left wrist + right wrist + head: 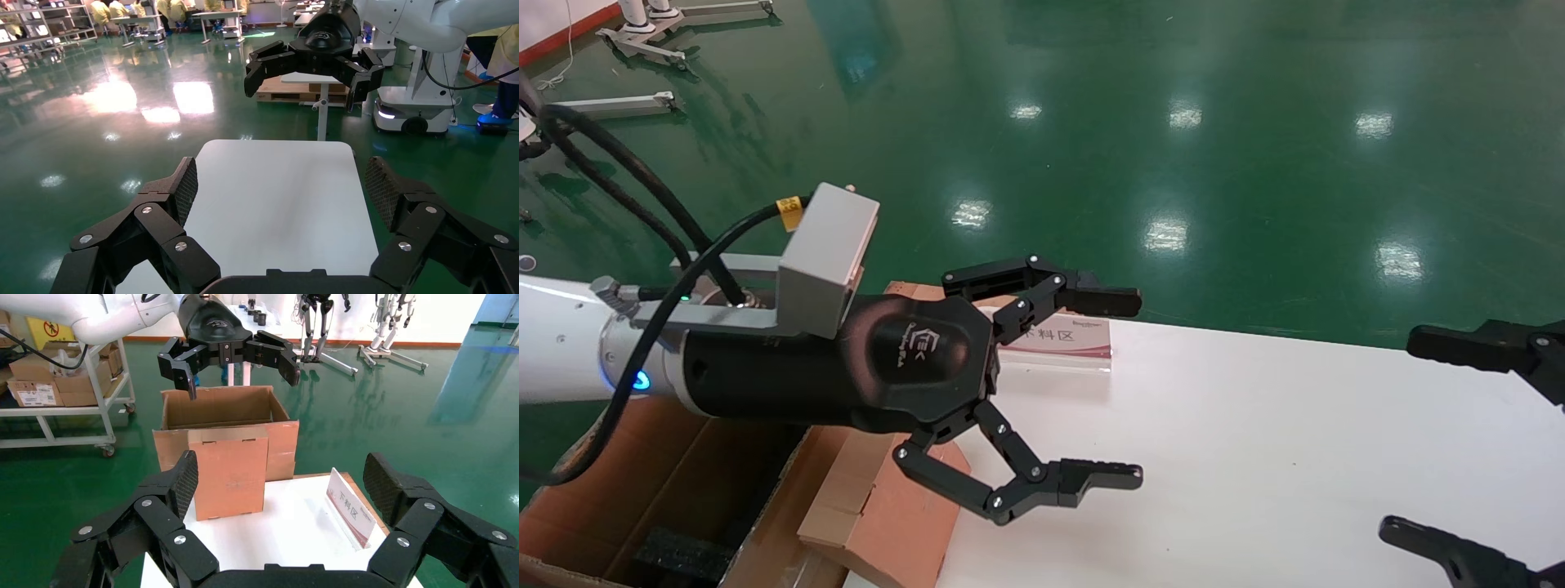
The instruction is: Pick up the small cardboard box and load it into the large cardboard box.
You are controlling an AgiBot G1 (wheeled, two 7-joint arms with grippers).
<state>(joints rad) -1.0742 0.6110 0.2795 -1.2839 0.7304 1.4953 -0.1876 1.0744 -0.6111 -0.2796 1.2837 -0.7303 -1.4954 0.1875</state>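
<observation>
The left gripper (1120,388) hangs in the air above the left end of the white table (1254,457), its jaws spread wide with nothing between them. Under it, the small cardboard box (229,471) stands upright at the table's left edge, beside the large cardboard box (220,407), which stands open just off that edge with black foam (678,555) at its bottom. A pink sign (1062,339) stands near the far edge. The right gripper (1434,441) hovers at the table's right end, jaws likewise released and empty.
</observation>
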